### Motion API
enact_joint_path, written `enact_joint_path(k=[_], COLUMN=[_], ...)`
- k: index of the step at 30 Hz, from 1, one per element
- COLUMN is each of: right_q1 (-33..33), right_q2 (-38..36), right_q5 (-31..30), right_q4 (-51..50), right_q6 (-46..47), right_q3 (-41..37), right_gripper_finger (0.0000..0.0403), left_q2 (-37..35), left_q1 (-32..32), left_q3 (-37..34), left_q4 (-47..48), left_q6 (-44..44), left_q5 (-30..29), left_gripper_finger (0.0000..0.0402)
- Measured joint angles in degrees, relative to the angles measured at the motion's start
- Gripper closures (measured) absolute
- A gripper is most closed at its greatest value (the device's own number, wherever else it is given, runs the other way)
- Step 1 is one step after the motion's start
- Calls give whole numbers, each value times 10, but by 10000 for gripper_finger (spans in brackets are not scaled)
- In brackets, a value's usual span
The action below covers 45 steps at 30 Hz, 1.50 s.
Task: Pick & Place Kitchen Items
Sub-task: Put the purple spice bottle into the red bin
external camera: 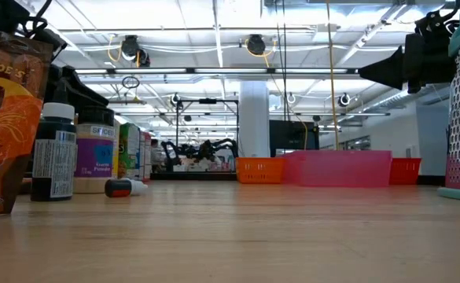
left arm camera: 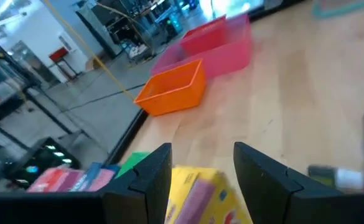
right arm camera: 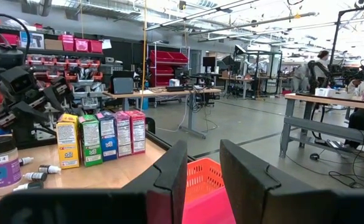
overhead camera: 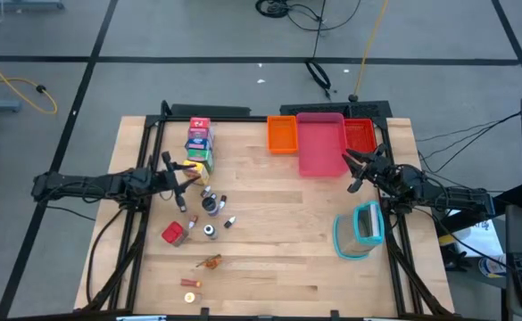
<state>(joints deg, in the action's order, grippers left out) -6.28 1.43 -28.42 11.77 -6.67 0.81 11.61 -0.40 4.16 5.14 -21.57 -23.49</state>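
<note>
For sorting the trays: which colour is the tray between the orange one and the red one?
Pink tray, seen best in the high view.

Setting: a robotics laboratory in a large open industrial hall.
Floor: grey concrete (overhead camera: pixel 55 36) marked with dark lines, upper part of the high view, with a yellow cable (overhead camera: pixel 11 80) at the upper left and black cables (overhead camera: pixel 301 13) at the top.
Ceiling: exposed beams and rows of strip lights (external camera: pixel 214 35), upper half of the low view.
Storage: metal shelving with red bins (right arm camera: pixel 169 65), centre left of the right wrist view.
Benches: work tables carrying monitors and equipment (right arm camera: pixel 163 90), centre of that view; another bench (right arm camera: pixel 331 109) at the right.
Worktop: wooden surface (overhead camera: pixel 269 232) on a black frame, centre of the high view.
Other rigs: a further robot station (external camera: pixel 202 149) in the background, centre left of the low view.
People: a person (right arm camera: pixel 322 62) standing far off, upper right of the right wrist view.
</note>
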Motion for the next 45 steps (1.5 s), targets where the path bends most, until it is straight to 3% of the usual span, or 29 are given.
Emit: enact_joint_path(k=[6,17,23,29,39,45], right_q1=[0,0,0,0,0,0], right_q2=[0,0,0,0,0,0], right_q5=[0,0,0,0,0,0], right_q4=[0,0,0,0,0,0], right_q6=[0,0,0,0,0,0], right_q3=[0,0,0,0,0,0], right_gripper_finger=[314,314,314,314,314,314], left_q2=[0,0,0,19,112,172], left_q1=[0,0,0,-13,-52,-75], left_q3=[1,1,1,1,1,1], left_q4=[-70,-76,-82,-4,-57,-123], left_q6=[70,270,305,331,325,318], left_q5=[104,297,281,243,187,185], left_gripper_finger=[229,229,229,229,229,229])
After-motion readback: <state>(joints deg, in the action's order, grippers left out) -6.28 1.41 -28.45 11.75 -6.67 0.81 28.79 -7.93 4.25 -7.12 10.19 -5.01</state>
